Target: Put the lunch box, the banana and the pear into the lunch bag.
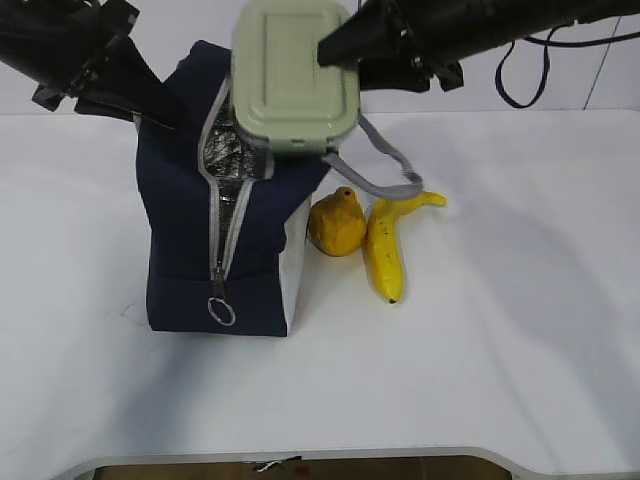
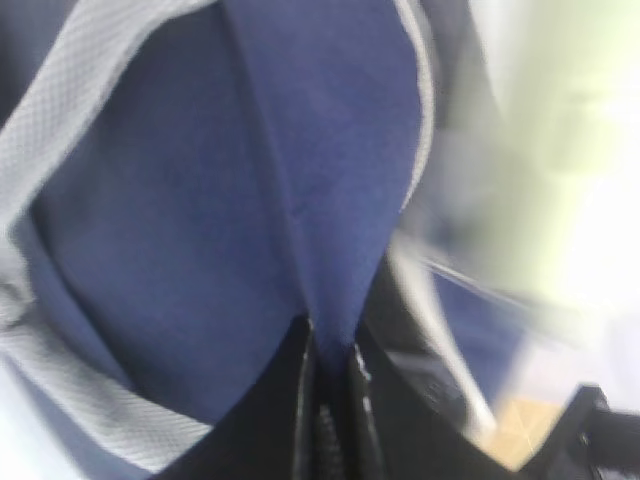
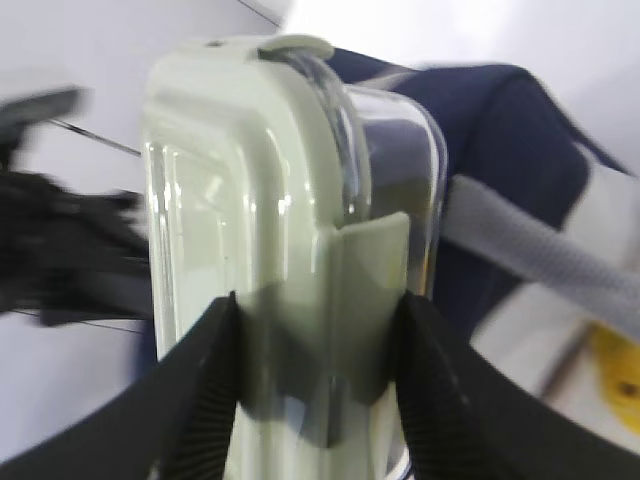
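Observation:
The navy lunch bag (image 1: 180, 230) stands left of centre, its zipper parted and silver lining (image 1: 228, 160) showing. My left gripper (image 1: 160, 108) is shut on a fold of the bag's navy fabric (image 2: 300, 180) at the top left edge; the fingertips (image 2: 305, 350) pinch it tight. My right gripper (image 3: 318, 300) is shut on the lunch box (image 1: 295, 75), sage-green lid facing the exterior camera, held on edge just above the bag's opening. The pear (image 1: 336, 222) and banana (image 1: 385, 245) lie on the table right of the bag, side by side.
A grey webbing handle (image 1: 390, 165) loops from the bag toward the fruit. The zipper's ring pull (image 1: 221, 311) hangs at the bag's front bottom. The white table (image 1: 500, 350) stretches right; its front edge (image 1: 300, 455) is near. A black cable (image 1: 520, 80) hangs at the back right.

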